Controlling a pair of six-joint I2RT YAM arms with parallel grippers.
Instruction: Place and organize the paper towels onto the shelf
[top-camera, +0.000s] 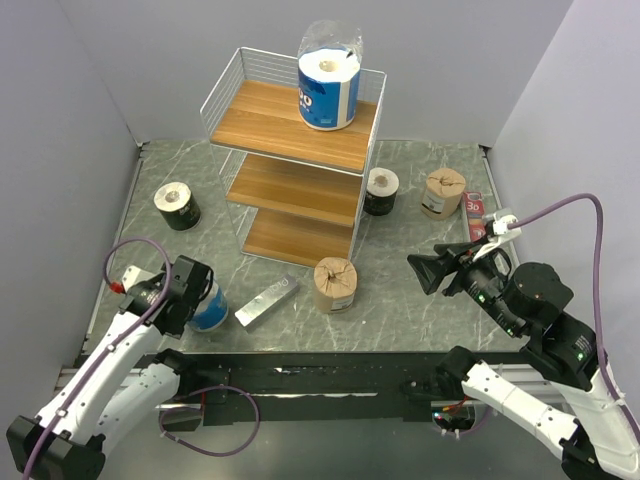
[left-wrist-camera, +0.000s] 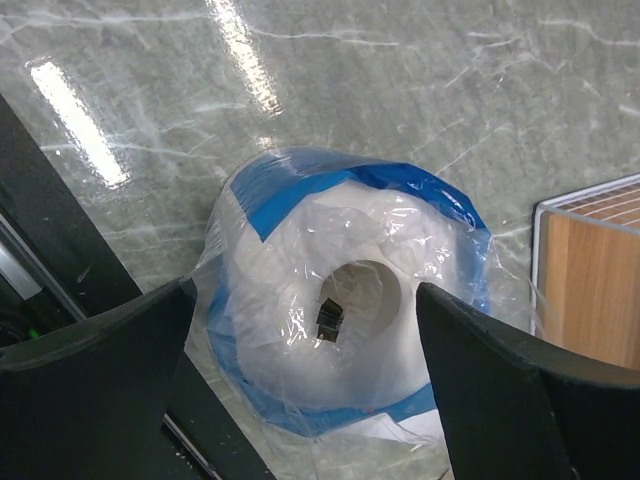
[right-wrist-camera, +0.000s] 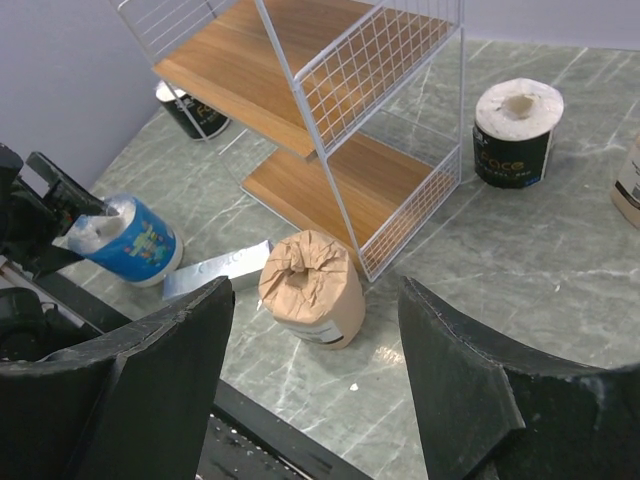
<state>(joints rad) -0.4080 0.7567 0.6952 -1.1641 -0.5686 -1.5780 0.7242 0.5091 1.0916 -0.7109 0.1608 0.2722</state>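
The shelf (top-camera: 285, 125) stands at the table's middle back, with one blue roll (top-camera: 328, 88) on its top board. My left gripper (top-camera: 197, 292) is open, its fingers on either side of the second blue roll (top-camera: 213, 312) at the near left; that roll fills the left wrist view (left-wrist-camera: 340, 310). A brown roll (top-camera: 335, 284) stands in front of the shelf. My right gripper (top-camera: 425, 272) is open and empty, above and to the right of it (right-wrist-camera: 312, 288). A black roll (top-camera: 177, 205) stands left of the shelf. Another black roll (top-camera: 381, 190) and a brown roll (top-camera: 443, 192) stand to its right.
A flat silver bar (top-camera: 267, 301) lies between the blue roll and the front brown roll. A slim red box (top-camera: 474, 215) lies at the right beside the far brown roll. Grey walls close in the table on three sides.
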